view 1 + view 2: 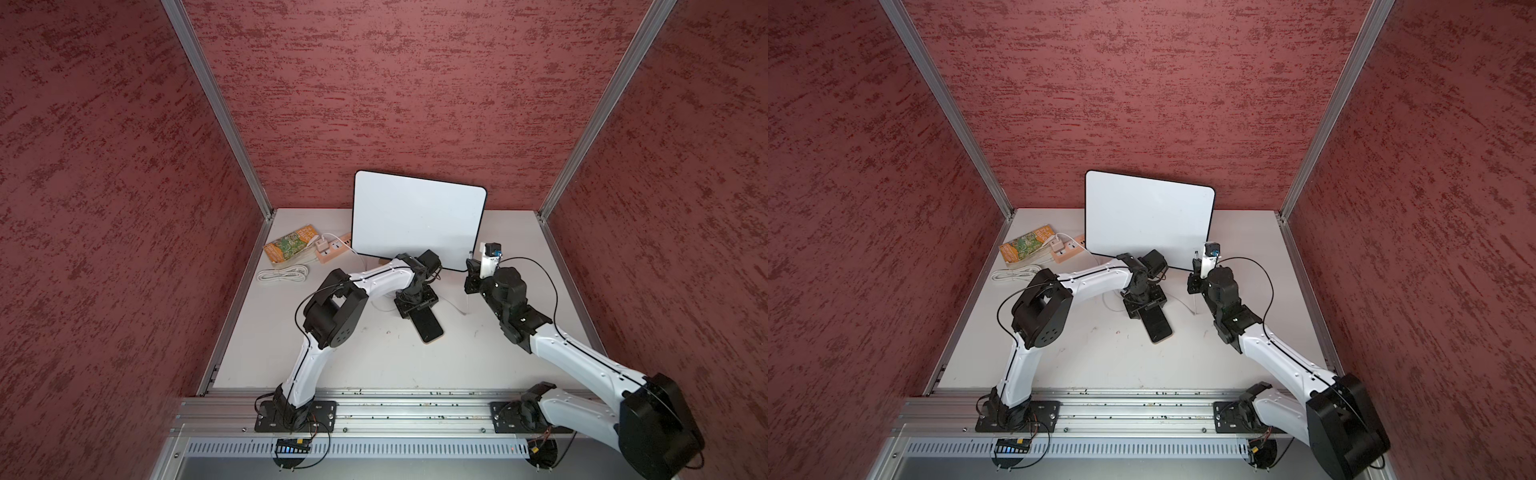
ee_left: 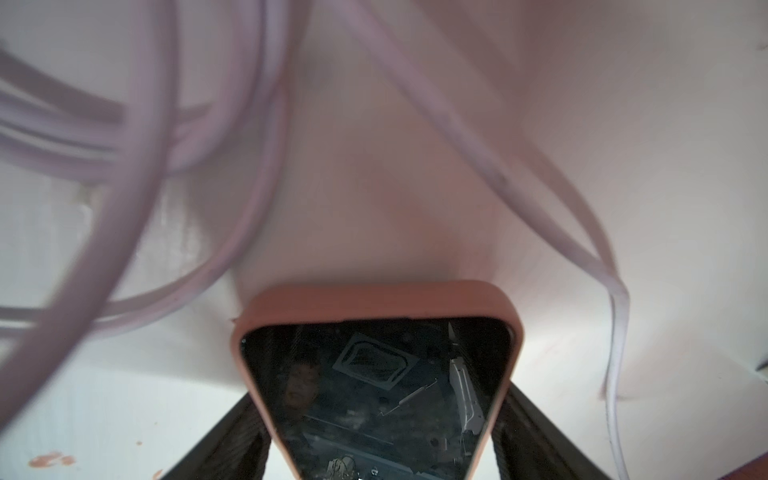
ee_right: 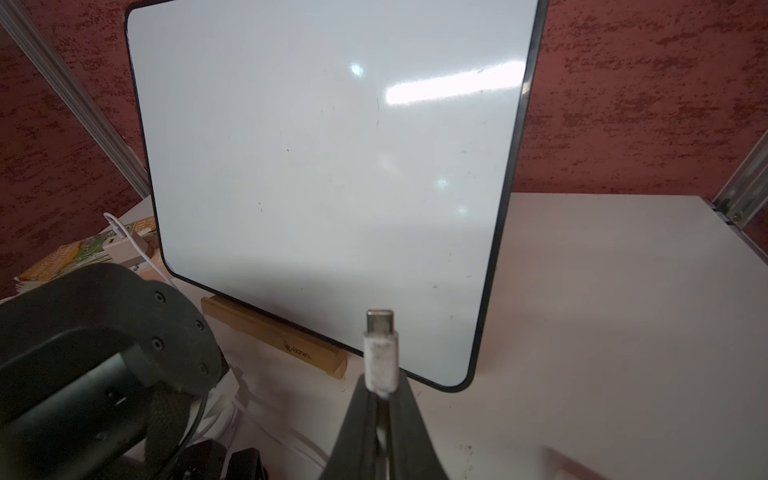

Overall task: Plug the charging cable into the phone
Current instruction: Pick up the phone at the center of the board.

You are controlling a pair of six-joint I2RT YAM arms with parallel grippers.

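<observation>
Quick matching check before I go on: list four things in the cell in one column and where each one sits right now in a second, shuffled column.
Things:
1. phone
2. charging cable
3. whiteboard
4. book

Places:
A. standing in the wooden stand
B. between the fingers of the left gripper
C. beside the power strip
D. plug end pinched in the right gripper

Pairs: 1-B; 2-D; 3-A; 4-C
</observation>
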